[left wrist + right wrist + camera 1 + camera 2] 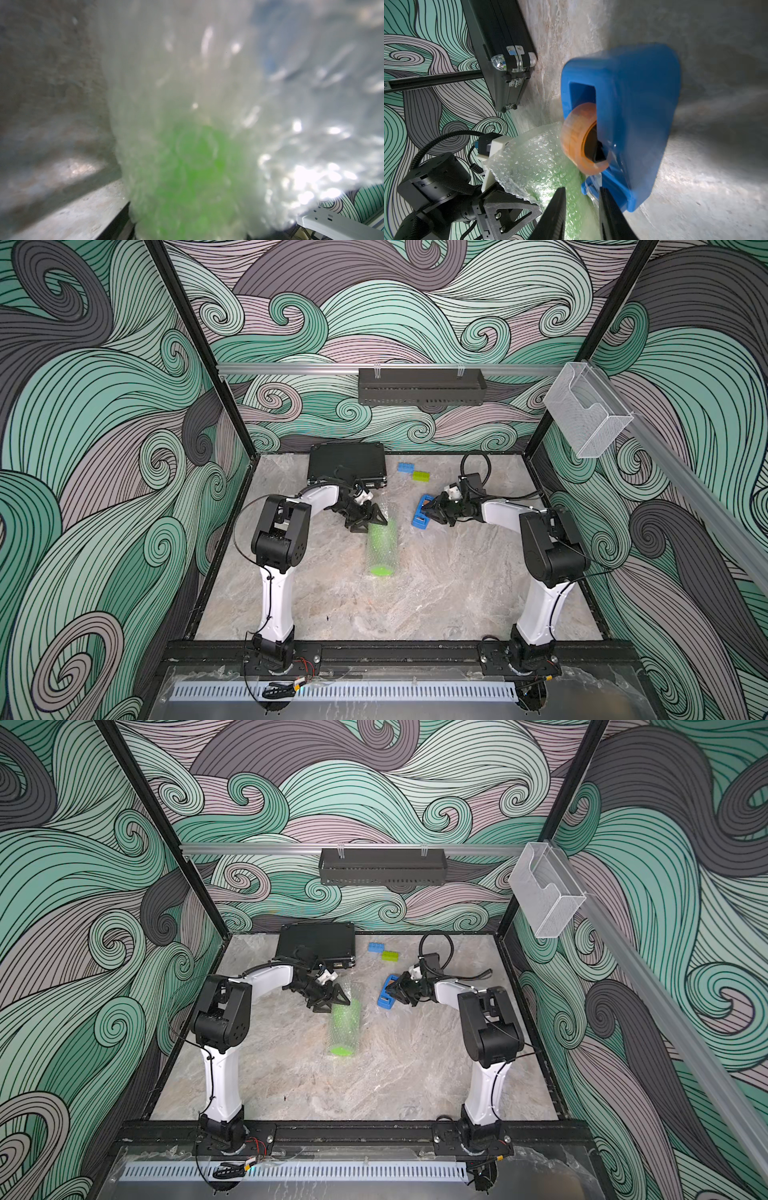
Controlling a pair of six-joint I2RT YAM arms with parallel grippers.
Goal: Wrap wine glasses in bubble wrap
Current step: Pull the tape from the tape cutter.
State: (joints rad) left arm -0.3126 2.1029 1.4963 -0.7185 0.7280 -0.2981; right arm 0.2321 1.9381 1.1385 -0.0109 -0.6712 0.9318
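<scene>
L claw (368, 519) looked clamped on bubble wrap (382, 547) round goblet (381, 571), R claw (427, 514) gaped unclenched by tape dispenser (417, 524): a slip & wrap might've unrolled.

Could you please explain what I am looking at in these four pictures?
Two white-and-black robot arms are mounted at a marble table. Two pictures look down from overhead; two come from cameras on the arms' wrists. A green goblet lies rolled in bubble wrap; the left pincer appears to hold the roll's far end. The right pincer, jaws parted, is at a blue tape dispenser; whether it grips, I cannot tell. Behind lie a black case, a blue brick and a green brick.
</scene>
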